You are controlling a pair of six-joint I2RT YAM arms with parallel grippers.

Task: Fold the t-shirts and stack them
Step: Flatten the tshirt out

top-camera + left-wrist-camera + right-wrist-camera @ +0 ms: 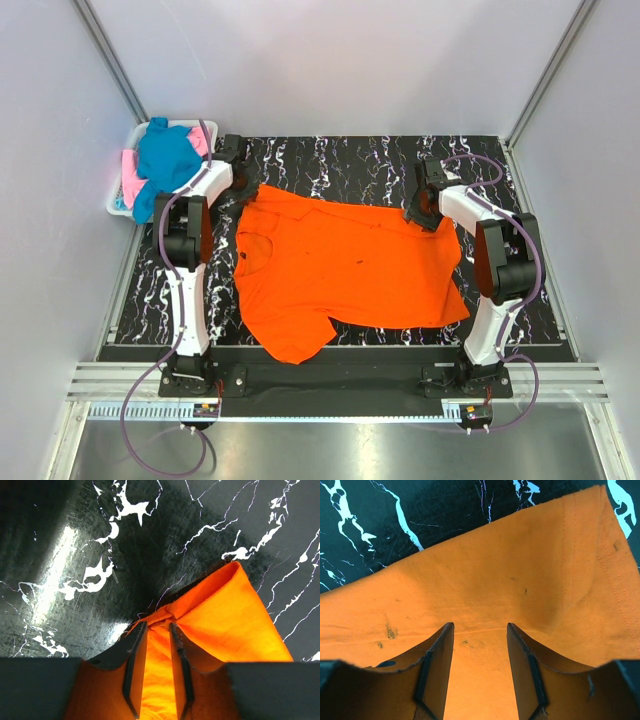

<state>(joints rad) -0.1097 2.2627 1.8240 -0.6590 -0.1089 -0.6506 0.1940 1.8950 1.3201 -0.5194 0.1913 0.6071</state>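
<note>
A bright orange t-shirt (350,270) lies spread out on the black marbled table (330,160), one sleeve hanging towards the near edge. My left gripper (243,190) is at its far left corner. In the left wrist view the gripper (157,625) is closing on a bunched fold of orange cloth (225,620). My right gripper (418,215) is at the shirt's far right edge. In the right wrist view it (480,626) stands open over flat orange cloth (485,575), holding nothing. A teal-blue t-shirt (165,155) and a pink one (130,185) lie crumpled in the basket.
A white plastic basket (117,203) stands off the table's far left corner, beside my left arm. White walls with metal frame posts enclose the table on three sides. Bare marbled table shows behind the shirt.
</note>
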